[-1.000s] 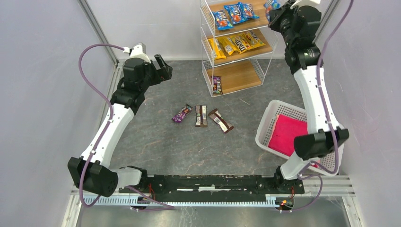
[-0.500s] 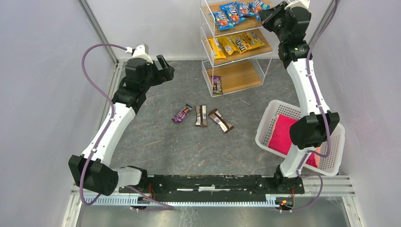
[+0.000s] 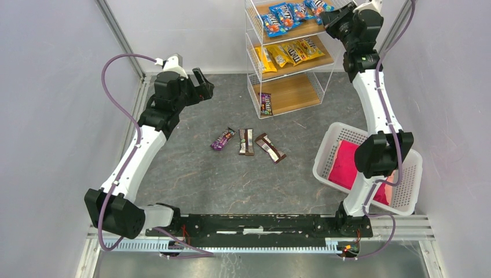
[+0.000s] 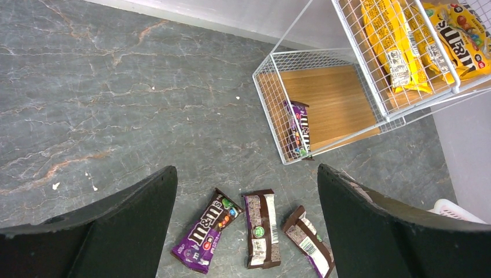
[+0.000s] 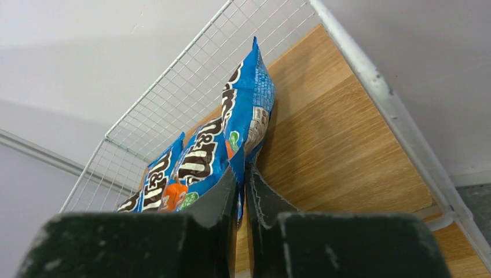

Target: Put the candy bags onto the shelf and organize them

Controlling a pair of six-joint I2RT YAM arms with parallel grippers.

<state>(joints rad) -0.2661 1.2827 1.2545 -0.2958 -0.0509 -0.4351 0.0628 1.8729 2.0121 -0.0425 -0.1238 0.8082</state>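
Observation:
The white wire shelf (image 3: 252, 46) stands at the back. Its top tier holds blue candy bags (image 3: 285, 15), its middle tier yellow bags (image 3: 289, 54), and its bottom tier one purple bag (image 3: 266, 103). My right gripper (image 3: 329, 14) is at the top tier, shut on the edge of a blue bag (image 5: 246, 116) that stands on edge over the wooden board beside other blue bags (image 5: 197, 159). On the floor lie a purple bag (image 3: 222, 139) and two dark brown bags (image 3: 247, 141) (image 3: 270, 147). My left gripper (image 3: 204, 87) is open and empty, high above them (image 4: 262, 234).
A white lattice basket (image 3: 328, 147) with a pink cloth (image 3: 347, 163) sits at the right, under my right arm. Grey walls close in both sides. The black base rail (image 3: 255, 223) runs along the near edge.
My right gripper has moved left and in over the shelf's top tier with the blue bag. My left arm has barely moved.

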